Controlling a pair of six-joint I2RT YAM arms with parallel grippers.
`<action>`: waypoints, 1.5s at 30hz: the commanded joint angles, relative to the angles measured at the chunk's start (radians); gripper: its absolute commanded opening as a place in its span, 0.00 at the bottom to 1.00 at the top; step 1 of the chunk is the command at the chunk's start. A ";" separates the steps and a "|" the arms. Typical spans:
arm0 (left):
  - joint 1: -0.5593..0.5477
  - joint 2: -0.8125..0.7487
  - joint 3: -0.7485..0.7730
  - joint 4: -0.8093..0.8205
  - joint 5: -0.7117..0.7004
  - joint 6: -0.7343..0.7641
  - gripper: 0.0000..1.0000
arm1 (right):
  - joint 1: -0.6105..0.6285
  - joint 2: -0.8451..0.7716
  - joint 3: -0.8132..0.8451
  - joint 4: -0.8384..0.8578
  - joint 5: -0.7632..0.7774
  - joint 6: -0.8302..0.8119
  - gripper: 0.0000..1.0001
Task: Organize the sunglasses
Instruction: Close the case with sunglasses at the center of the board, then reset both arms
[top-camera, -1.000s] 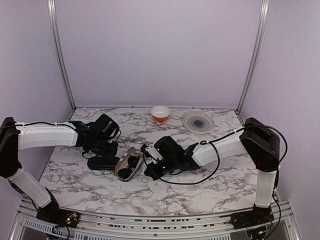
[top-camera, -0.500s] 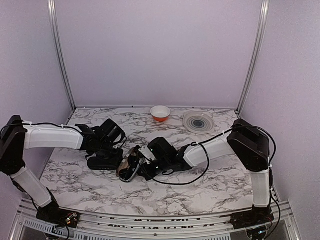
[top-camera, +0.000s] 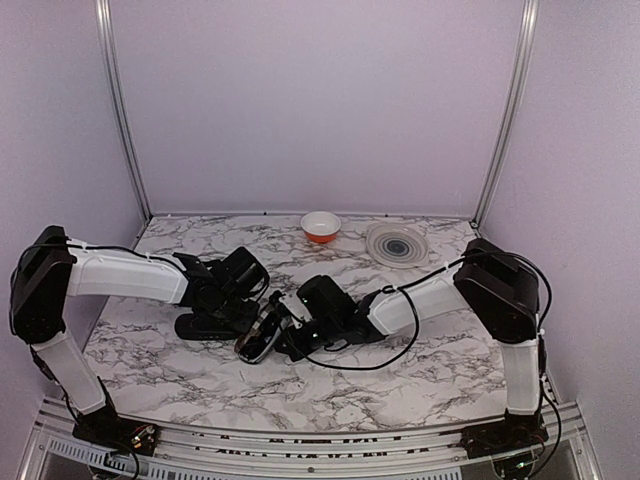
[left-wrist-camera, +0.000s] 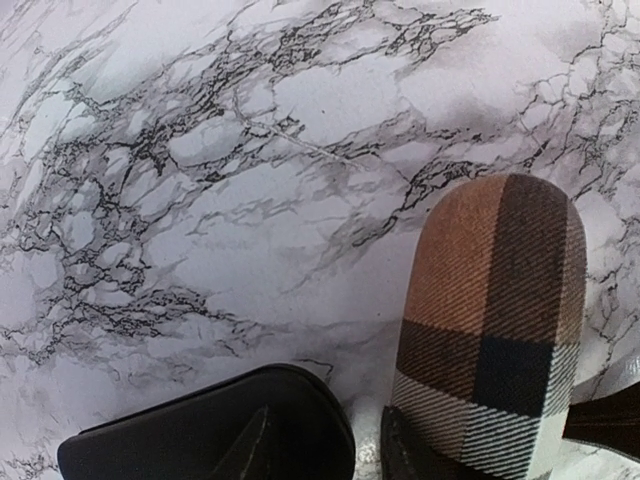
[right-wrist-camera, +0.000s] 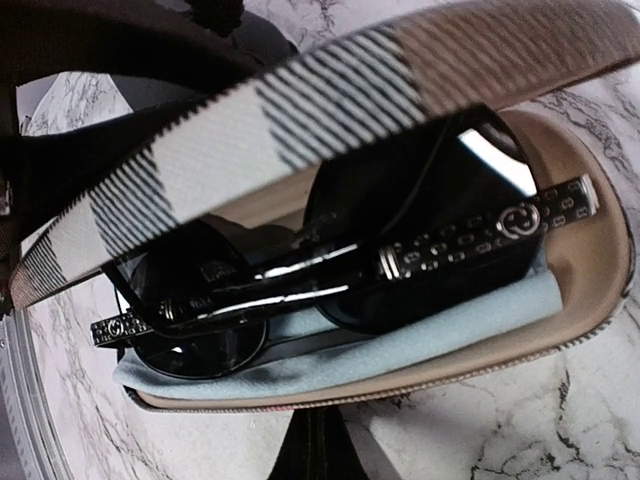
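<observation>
- My right gripper (right-wrist-camera: 310, 455) is low on the marble table (top-camera: 200, 390), right up against the near side of the brown plaid case (right-wrist-camera: 300, 100).
- My right fingers are pressed tight together, with no gap.
- I cannot tell if they are pinching anything.
- The sunglasses (right-wrist-camera: 330, 290) lie inside the plaid case, folded up, on a light blue cloth (right-wrist-camera: 400, 340).
- Their lenses are dark and round, and one thin side arm runs across them with a little round mark near its end.
- The case lid is part way up, and it leans over the glasses like a little roof.
- My left gripper (top-camera: 250, 303) reaches in from the left and sits over the far side of the plaid case.
- From my left wrist I see the rounded end of the plaid lid close on the right.
- I cannot tell if my left fingers are wide or holding the lid.
- A shiny black case (top-camera: 205, 325) lies just left of the plaid case, under my left arm.
- Far back on the table are an orange bowl (top-camera: 320, 226) and a gray plate (top-camera: 397, 244), well apart from the cases.
</observation>
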 joint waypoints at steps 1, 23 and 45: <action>-0.068 0.076 -0.003 0.015 0.116 -0.033 0.36 | 0.012 0.024 0.006 0.113 -0.022 0.026 0.00; -0.052 -0.117 0.070 -0.061 -0.130 0.007 0.49 | -0.034 -0.270 -0.101 -0.054 0.169 -0.073 0.37; 0.212 -0.669 -0.137 -0.088 -0.392 0.107 0.98 | -0.238 -0.788 -0.354 -0.171 0.793 -0.238 0.79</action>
